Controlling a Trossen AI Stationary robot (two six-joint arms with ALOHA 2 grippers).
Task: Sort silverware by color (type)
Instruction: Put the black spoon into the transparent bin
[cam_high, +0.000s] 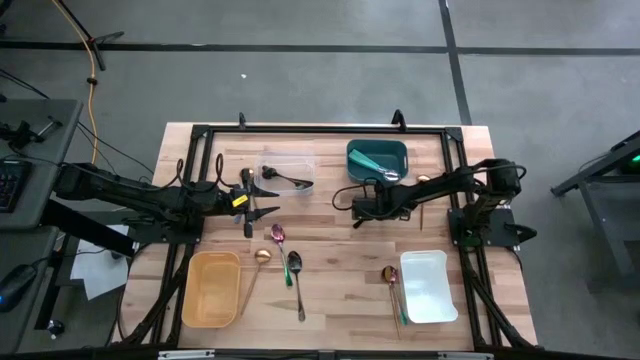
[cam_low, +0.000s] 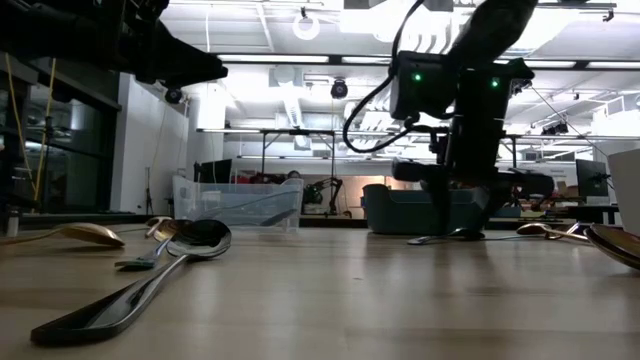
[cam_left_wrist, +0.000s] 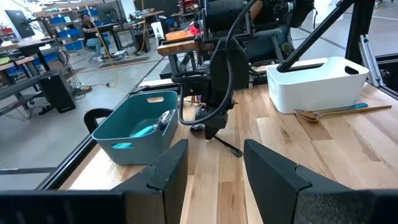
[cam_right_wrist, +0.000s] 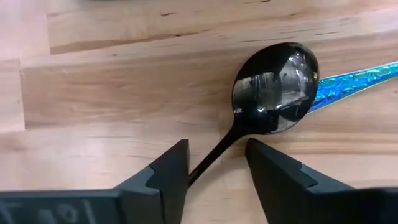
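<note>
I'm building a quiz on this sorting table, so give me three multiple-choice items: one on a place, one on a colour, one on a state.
1. Where is the black spoon that the right gripper reaches for?
A. in the white bin
B. on the bare table
C. in the clear bin

2. What colour is the bin nearest the right gripper?
A. teal
B. orange
C. red

3. How do the right gripper's fingers stand?
A. shut on the handle
B. apart, either side of the handle
C. clamped on the bowl

Key: 1 B, it lies on the wood; 2 A, the high view shows teal; 3 B, the wrist view shows gaps beside the handle.
</note>
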